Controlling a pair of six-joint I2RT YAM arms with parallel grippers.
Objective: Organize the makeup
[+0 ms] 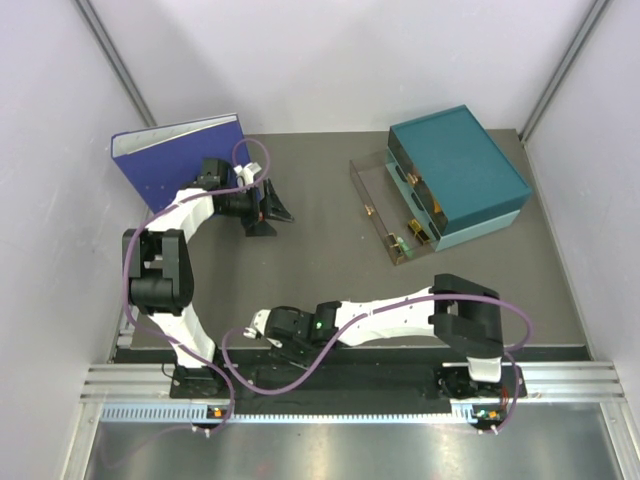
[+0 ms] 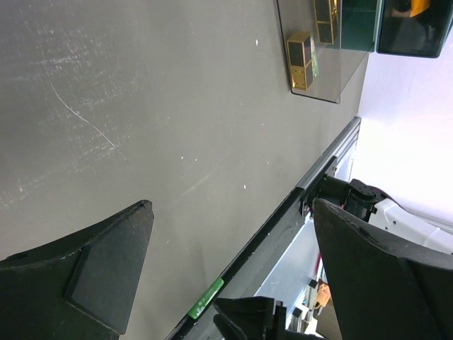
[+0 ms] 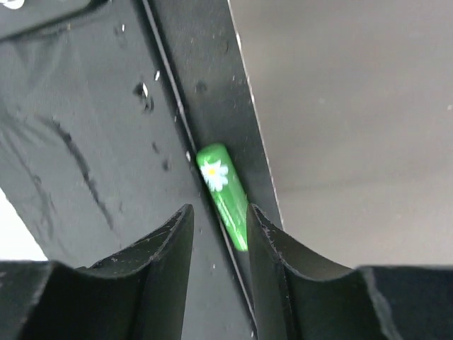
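A green capsule (image 3: 223,188) with a white daisy lies in the groove where the dark mat meets the black rail at the table's near edge; it also shows as a green capsule (image 2: 205,298) in the left wrist view. My right gripper (image 3: 219,210) is low over it, fingers on either side of its lower end and still apart, the capsule close against the right finger (image 3: 272,241). In the top view the right gripper (image 1: 256,330) hides the capsule. A gold-and-black case (image 2: 300,60) lies in the clear pulled-out drawer (image 1: 372,200). My left gripper (image 1: 272,207) hangs wide open and empty.
The teal drawer box (image 1: 460,170) stands at the back right with its clear drawer pulled toward the middle. A large blue binder (image 1: 175,160) stands at the back left, just behind the left arm. The black rail (image 3: 92,142) runs along the mat's near edge.
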